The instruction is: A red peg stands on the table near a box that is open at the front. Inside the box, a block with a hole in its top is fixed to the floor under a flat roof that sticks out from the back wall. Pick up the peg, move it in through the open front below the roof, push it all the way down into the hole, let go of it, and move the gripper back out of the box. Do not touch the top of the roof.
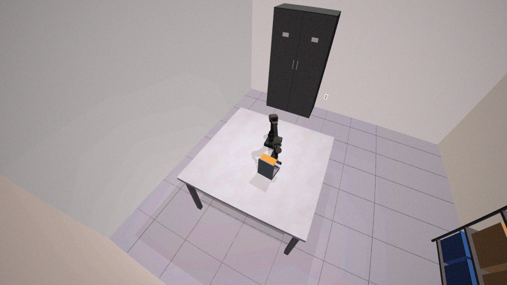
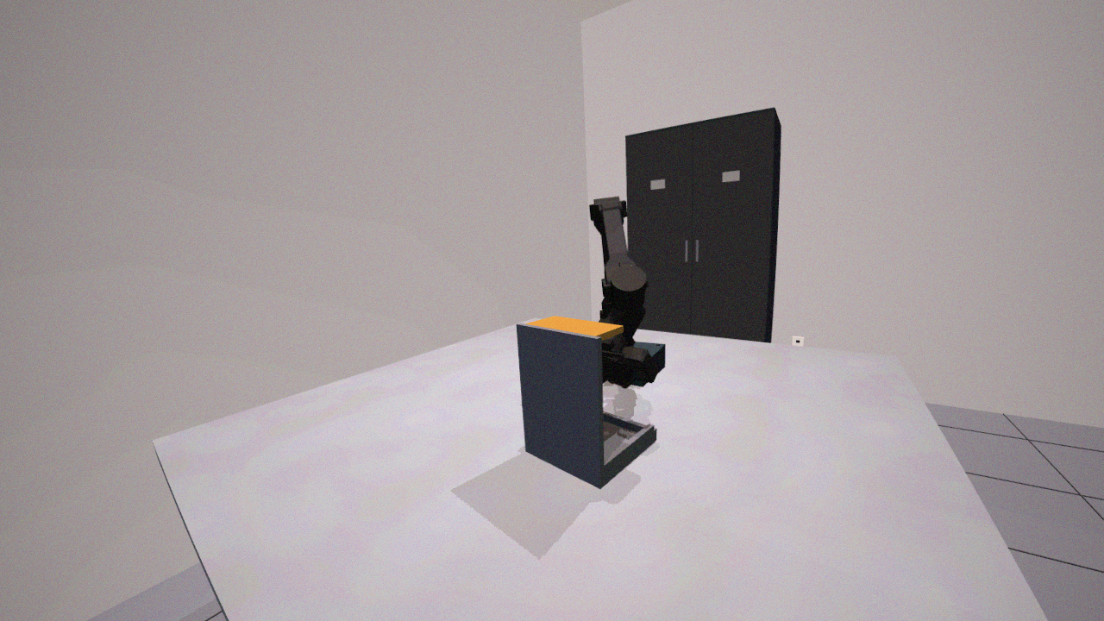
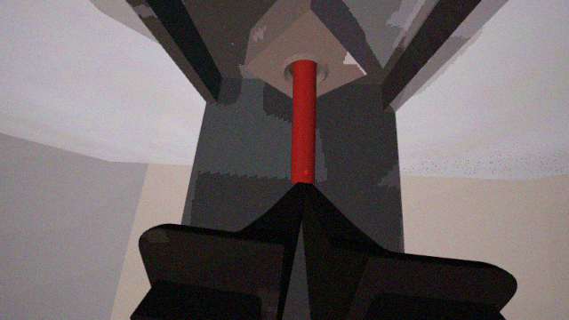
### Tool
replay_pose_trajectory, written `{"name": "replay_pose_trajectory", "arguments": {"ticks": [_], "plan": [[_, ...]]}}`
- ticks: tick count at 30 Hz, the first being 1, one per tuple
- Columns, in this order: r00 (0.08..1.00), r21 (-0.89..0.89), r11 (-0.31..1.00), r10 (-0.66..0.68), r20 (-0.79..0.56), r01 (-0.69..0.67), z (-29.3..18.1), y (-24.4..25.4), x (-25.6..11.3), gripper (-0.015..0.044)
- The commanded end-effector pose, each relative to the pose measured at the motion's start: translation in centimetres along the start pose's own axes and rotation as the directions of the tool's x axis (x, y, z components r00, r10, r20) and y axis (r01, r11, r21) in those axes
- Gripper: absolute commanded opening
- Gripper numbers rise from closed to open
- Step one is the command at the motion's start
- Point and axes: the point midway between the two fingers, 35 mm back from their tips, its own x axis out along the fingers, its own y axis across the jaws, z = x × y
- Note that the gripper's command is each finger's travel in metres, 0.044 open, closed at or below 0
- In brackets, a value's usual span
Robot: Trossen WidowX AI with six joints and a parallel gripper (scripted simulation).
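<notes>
The red peg point(image 3: 303, 120) runs from the mouth of the hole in the block point(image 3: 271, 60) to just beyond my fingertips in the wrist view. I cannot tell how far its far end is in the hole. My gripper point(image 3: 305, 184) is shut with its fingertips together; the peg's near end is at the tips, not between them. The box point(image 1: 265, 169) point(image 2: 559, 401) point(image 3: 364, 151) has a dark back wall and an orange roof point(image 1: 268, 159) point(image 2: 571, 325) on top. The top and exterior views show neither peg nor fingertips, hidden behind the box and the arm.
The arm point(image 1: 274, 129) point(image 2: 615, 235) reaches toward the box's open side. Low side walls point(image 3: 187, 44) point(image 3: 428, 44) flank the block. The box stands on the white table point(image 1: 219, 159) point(image 2: 772, 479). A black cabinet point(image 1: 296, 56) point(image 2: 694, 231) stands behind the table.
</notes>
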Motion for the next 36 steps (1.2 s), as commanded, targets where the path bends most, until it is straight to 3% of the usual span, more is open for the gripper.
{"name": "replay_pose_trajectory", "arguments": {"ticks": [1, 10, 18, 28, 36], "plan": [[0.999, -0.027, 1.0, 0.015, 0.04, -0.014, 1.8, 0.4, 0.5, 0.0], [0.999, -0.027, 1.0, 0.015, 0.04, -0.014, 1.7, 0.4, 0.5, 0.0], [0.999, -0.027, 1.0, 0.015, 0.04, -0.014, 1.6, 0.4, -0.9, 0.021], [0.999, -0.027, 1.0, 0.015, 0.043, -0.014, 3.9, 0.5, -3.7, 0.022], [0.998, -0.023, 1.0, 0.016, 0.057, -0.015, 4.3, 0.0, -6.6, 0.043]]}}
